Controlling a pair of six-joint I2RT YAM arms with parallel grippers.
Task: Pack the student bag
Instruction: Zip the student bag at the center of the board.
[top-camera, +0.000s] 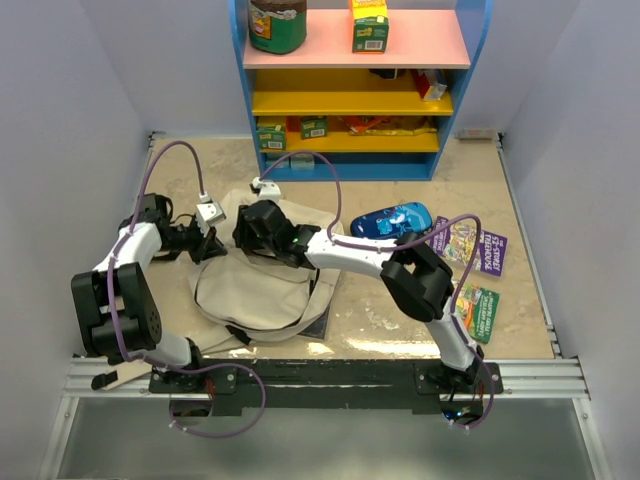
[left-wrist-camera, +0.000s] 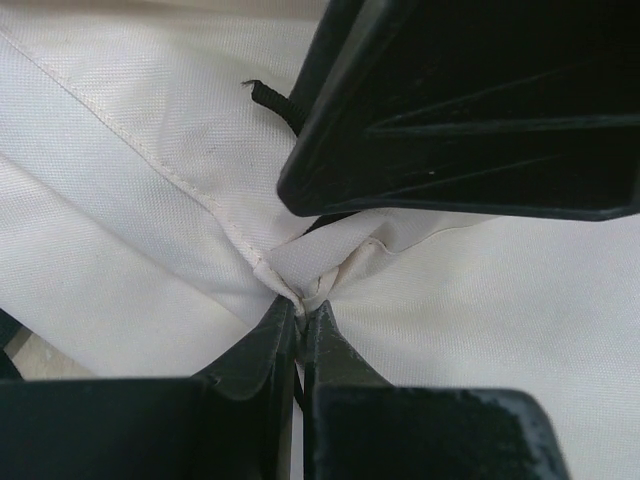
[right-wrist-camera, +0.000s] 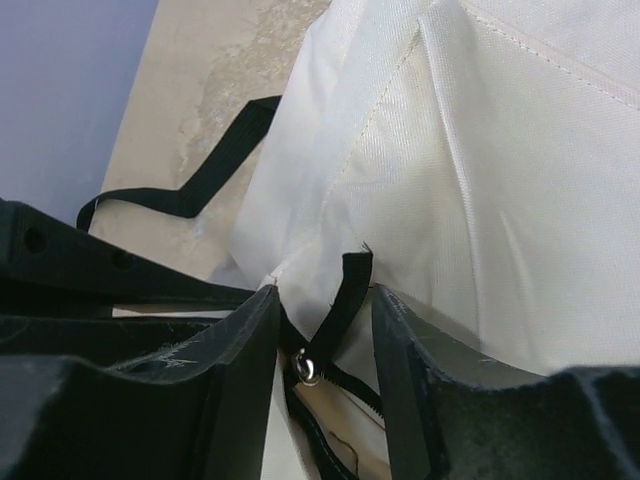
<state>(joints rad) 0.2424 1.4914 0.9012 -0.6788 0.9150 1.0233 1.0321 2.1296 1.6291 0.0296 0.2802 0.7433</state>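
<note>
So this looks like the unzip-the-bag step. The bag (top-camera: 262, 295) lies flat on the surface (top-camera: 375, 318), with the left claw (left-wrist-camera: 302, 308) pinching a fold of its canvas and the right claw (right-wrist-camera: 325, 300) spread around the zipper tab (right-wrist-camera: 345, 285). Next move, I'd guess: clamp the tab and drag it along.

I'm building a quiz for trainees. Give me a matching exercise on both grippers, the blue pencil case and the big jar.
1 left gripper
2 right gripper
3 pencil case
4 jar

A on the pink shelf
B pinching student bag fabric
C on the table, right of the student bag
D open around the zipper pull

Pairs: 1-B, 2-D, 3-C, 4-A
</note>
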